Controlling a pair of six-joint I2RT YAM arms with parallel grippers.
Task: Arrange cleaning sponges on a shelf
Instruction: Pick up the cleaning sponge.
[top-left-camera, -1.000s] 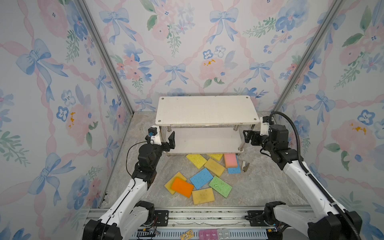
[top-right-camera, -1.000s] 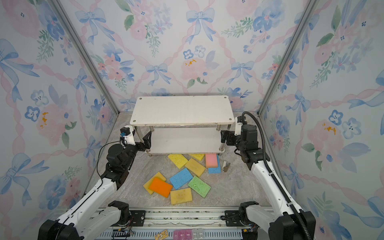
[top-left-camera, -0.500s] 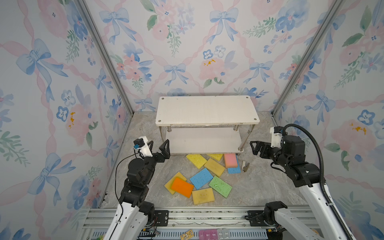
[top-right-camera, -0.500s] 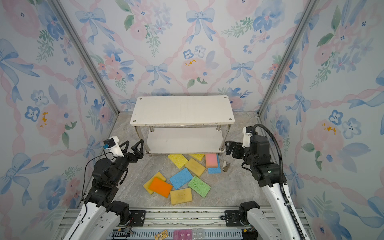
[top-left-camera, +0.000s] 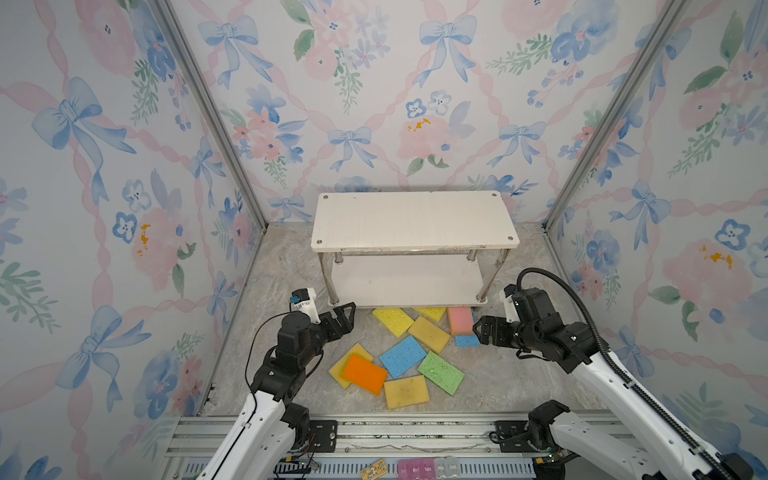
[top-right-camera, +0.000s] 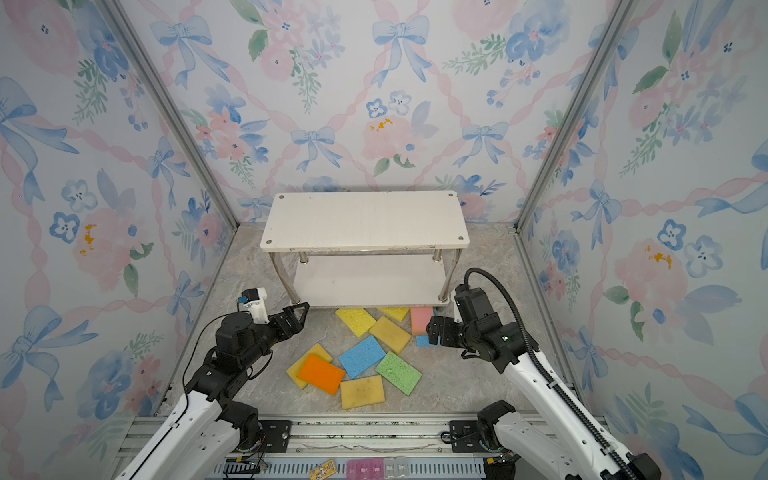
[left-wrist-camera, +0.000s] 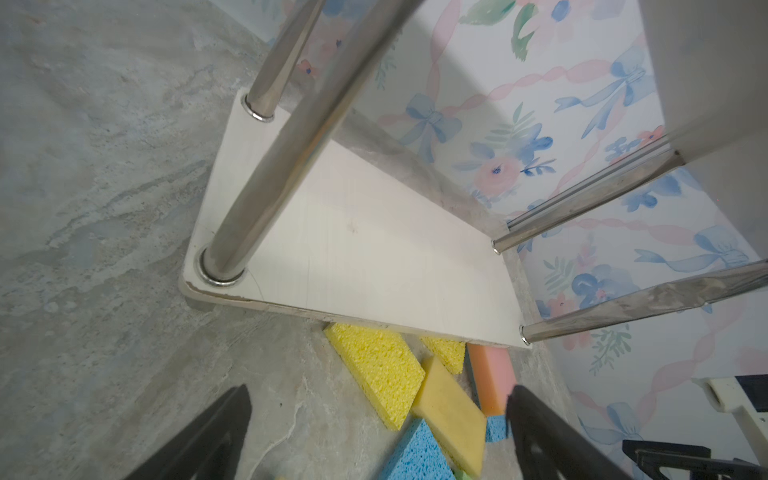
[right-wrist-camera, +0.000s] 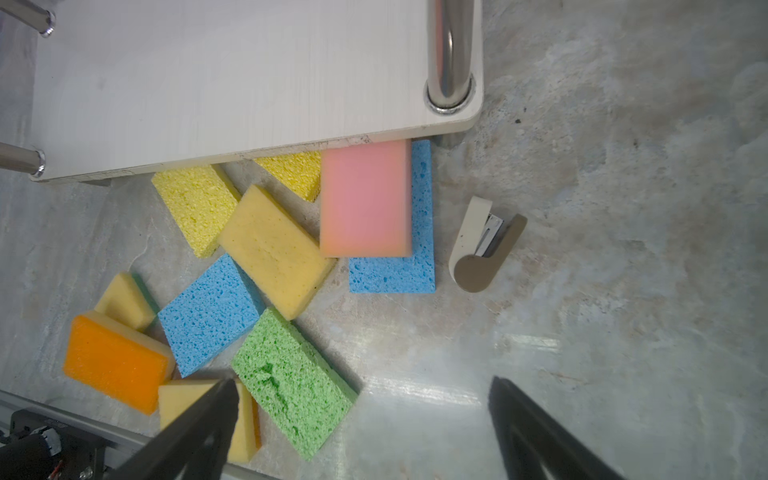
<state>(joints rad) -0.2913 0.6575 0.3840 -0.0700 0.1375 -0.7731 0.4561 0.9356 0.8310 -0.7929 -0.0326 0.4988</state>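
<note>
The shelf (top-left-camera: 415, 220) (top-right-camera: 365, 220) stands at the back, and both of its white boards are bare. Several cleaning sponges lie scattered on the floor in front of it: orange (top-left-camera: 365, 374), blue (top-left-camera: 402, 356), green (top-left-camera: 440, 372), mustard (top-left-camera: 406, 392), bright yellow (top-left-camera: 392, 321) and pink (top-left-camera: 460, 320). The pink one (right-wrist-camera: 365, 199) rests on a second blue one (right-wrist-camera: 392, 274). My left gripper (top-left-camera: 345, 316) (left-wrist-camera: 379, 392) hangs open left of the pile, near the shelf's front left leg (left-wrist-camera: 266, 174). Over the pile's right edge my right gripper (top-left-camera: 478, 329) (right-wrist-camera: 363, 382) is open, with the pink sponge by one finger.
A small grey stapler (right-wrist-camera: 482, 245) lies on the floor right of the pink sponge, near the shelf's front right leg (right-wrist-camera: 449, 54). Flowered walls close in the left, back and right. A metal rail (top-left-camera: 374, 428) runs along the front edge.
Both arms have drawn back from the shelf's ends toward the front and come down over the floor by the sponges. Both grippers stayed open.
</note>
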